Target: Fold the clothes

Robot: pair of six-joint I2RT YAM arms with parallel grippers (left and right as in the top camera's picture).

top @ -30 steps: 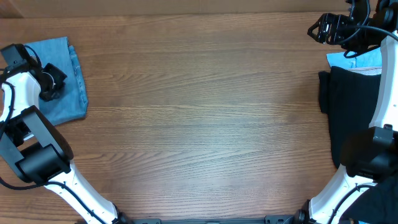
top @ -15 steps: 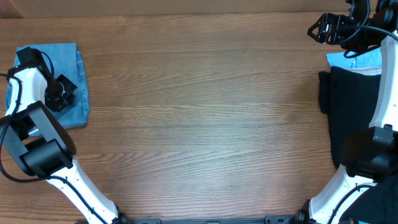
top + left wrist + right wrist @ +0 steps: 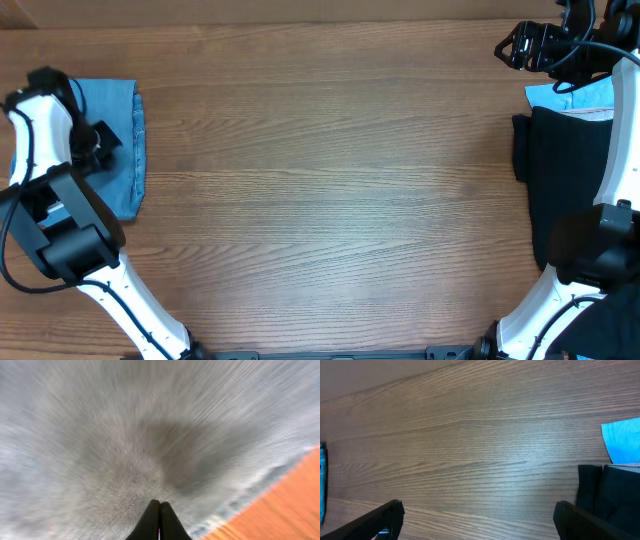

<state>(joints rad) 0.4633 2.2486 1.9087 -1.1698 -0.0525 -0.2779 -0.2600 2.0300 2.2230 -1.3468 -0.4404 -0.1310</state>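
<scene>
folded jeans [image 3: 120, 140] at far left edge of tabletop [image 3: 330, 180], long axis running near-to-far along that edge. left claw [image 3: 97, 142] directly over them, tips pressed together, nothing visibly pinched; wrist view blurred, so contact with denim unclear. right claw [image 3: 517, 45] spread wide at far right corner, well apart from jeans, near dark cloth pile [image 3: 565, 170]. judged: left arm far nearer, so likely the one for any further tuck.

The left wrist view is smeared into grey streaks beyond the pressed-together tips of the left hand [image 3: 159, 512], so no cloth detail reads. From overhead the left arm [image 3: 40, 120] covers much of the folded jeans [image 3: 128, 150]. The black garment [image 3: 560, 170] at the right runs off the frame, and a light blue piece [image 3: 590, 97] shows only as a strip beside it.
</scene>
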